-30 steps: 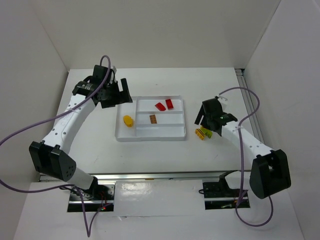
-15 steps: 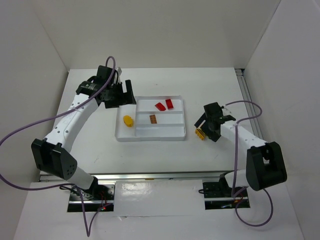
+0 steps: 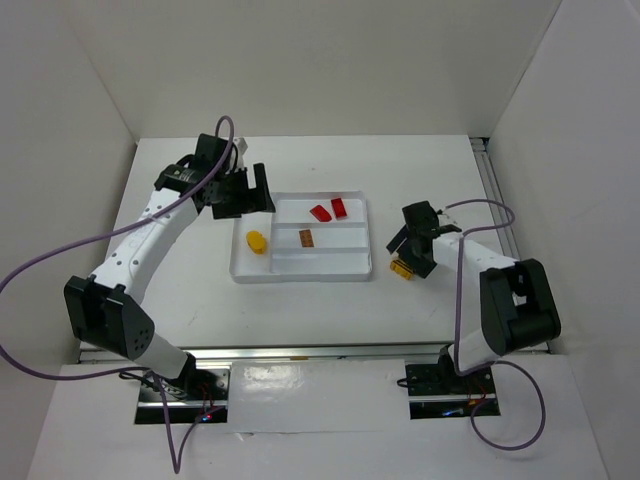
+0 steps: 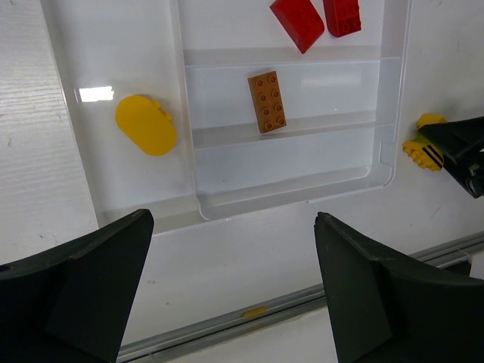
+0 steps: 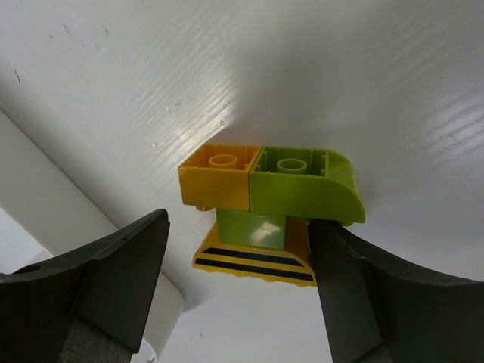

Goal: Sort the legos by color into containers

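The white tray [image 3: 300,277] holds a yellow brick [image 3: 257,242] in its left compartment, two red bricks [image 3: 320,212] in the far one and a brown brick [image 3: 306,237] in the middle one. Right of the tray, a clump of bricks [image 3: 402,268] lies on the table: an orange-yellow brick [image 5: 215,178], a lime curved one [image 5: 306,185], a small green one [image 5: 251,228] and a striped yellow one [image 5: 253,261]. My right gripper [image 5: 238,283] is open and low around the clump, with its right finger [image 5: 378,287] at the striped brick's end. My left gripper [image 4: 231,295] hovers open over the tray's far left corner.
The tray's right wall [image 5: 45,197] runs close beside the clump. A metal rail [image 4: 302,310] lines the table's near edge. White enclosure walls [image 3: 70,120] stand on three sides. The right gripper [image 4: 457,147] shows at the edge of the left wrist view.
My right gripper has come down and slightly left over the brick clump, its jaws shifting in width. The left gripper has drifted a little to the right, still open.
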Controlling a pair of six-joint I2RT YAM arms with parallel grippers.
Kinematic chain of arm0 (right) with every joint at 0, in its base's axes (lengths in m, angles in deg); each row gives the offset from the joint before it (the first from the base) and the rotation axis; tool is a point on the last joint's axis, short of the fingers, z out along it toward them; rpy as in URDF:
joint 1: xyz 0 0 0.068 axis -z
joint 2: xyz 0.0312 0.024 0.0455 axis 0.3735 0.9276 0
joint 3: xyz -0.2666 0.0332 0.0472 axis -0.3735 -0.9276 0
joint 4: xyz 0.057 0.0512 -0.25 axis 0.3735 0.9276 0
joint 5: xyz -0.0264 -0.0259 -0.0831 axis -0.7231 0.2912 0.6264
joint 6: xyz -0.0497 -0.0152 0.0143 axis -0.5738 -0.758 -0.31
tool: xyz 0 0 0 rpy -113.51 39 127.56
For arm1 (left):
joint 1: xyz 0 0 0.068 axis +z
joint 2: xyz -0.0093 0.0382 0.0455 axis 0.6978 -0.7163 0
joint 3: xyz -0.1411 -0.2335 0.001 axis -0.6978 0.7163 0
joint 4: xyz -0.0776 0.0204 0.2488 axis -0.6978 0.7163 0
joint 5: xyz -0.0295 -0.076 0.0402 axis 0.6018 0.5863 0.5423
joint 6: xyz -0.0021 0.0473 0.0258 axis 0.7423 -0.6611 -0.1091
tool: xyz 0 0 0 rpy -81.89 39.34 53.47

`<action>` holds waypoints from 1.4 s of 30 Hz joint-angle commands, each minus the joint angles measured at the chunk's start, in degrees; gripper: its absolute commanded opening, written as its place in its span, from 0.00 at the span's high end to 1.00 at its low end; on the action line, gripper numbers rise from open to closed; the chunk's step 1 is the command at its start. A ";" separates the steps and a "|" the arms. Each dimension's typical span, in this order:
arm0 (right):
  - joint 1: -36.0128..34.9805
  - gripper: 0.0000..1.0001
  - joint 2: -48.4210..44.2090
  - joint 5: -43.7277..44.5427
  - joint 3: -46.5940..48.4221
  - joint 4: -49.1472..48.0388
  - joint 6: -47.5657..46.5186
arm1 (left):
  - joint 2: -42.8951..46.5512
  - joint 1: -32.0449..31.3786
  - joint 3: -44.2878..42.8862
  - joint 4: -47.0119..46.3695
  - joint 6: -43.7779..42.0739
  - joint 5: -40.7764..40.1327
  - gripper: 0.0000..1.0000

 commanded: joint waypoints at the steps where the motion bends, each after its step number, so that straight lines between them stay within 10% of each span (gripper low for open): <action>1: 0.20 0.20 1.80 1.42 1.07 -4.27 -1.68 | 1.68 -0.06 0.13 -1.48 -1.59 1.62 0.01; 13: -4.45 0.42 -3.82 3.70 3.79 -1.91 -13.52 | 0.99 -0.06 1.36 -1.48 -1.59 5.65 0.01; 30: -6.57 0.42 -20.69 -24.86 9.06 -0.06 -39.30 | -23.87 -9.29 -15.86 -14.39 -2.57 48.18 0.03; 42: -7.09 0.42 -22.46 -35.05 11.26 4.51 -45.45 | -32.59 -12.62 -24.48 -14.31 -5.88 52.07 0.00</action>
